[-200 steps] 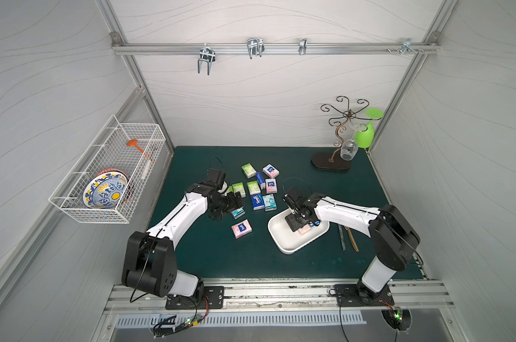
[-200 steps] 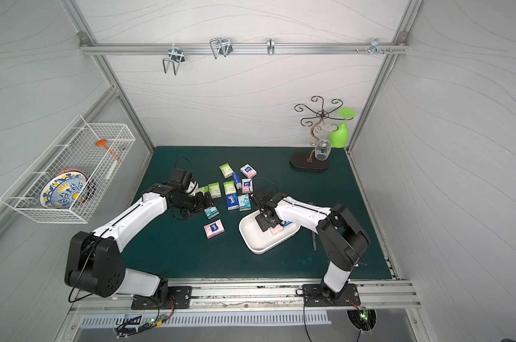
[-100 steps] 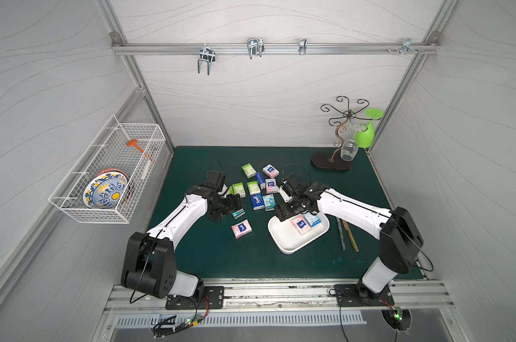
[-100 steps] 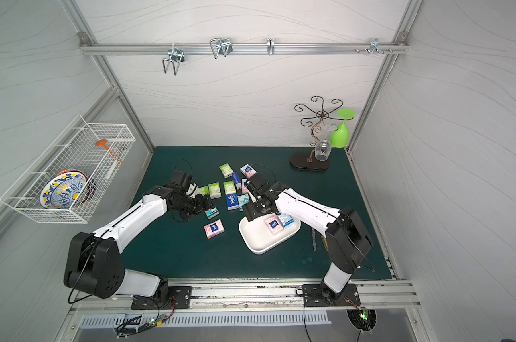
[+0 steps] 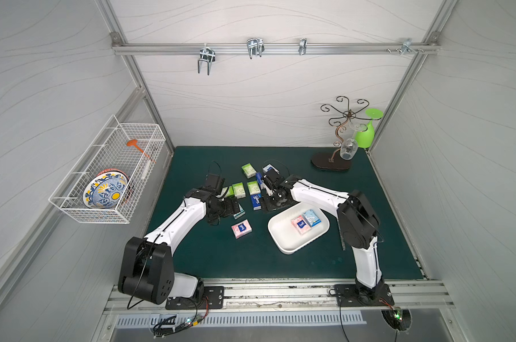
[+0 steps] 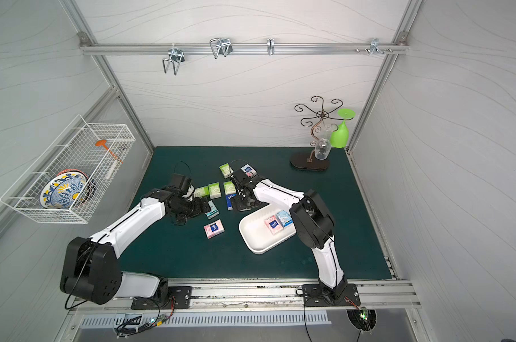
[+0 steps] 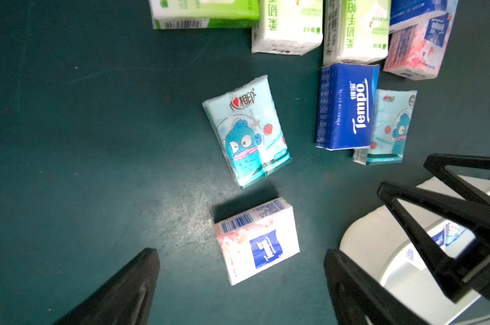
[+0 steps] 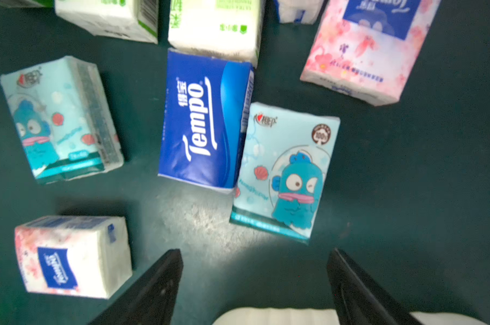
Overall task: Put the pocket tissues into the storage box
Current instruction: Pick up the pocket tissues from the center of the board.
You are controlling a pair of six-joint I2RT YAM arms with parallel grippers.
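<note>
over the packet cluster: right jaws hang spread and empty above the dark blue packet [image 8: 203, 121] and the teal packet [image 8: 286, 171] touching its side.
left jaws: also spread and empty, at about nine o'clock of the right ones, above a second teal packet [image 7: 246, 130] and the loose pink packet [image 7: 256, 240].
storage box [image 5: 282, 232]: on the table [image 5: 221, 260], at about four o'clock of the cluster; it holds the boxed pink packet [image 5: 300, 224] and the boxed light blue packet [image 5: 311, 217].
pocket tissues [image 5: 238, 189]: most lie outside, at about eleven o'clock of the box.
risk, double pick: the teal and dark blue packets abut, so a closing jaw may drag or wedge the neighbour.
risk, arms: both wrists crowd one patch; reaching for adjacent packets could make them knock together.
risk, slip: soft wrappers may squash and slide out on the way across.
changed: a second ago the right jaws sat narrower, low over the box; now they are out at the cluster and wider. the left arm has barely shifted.
</note>
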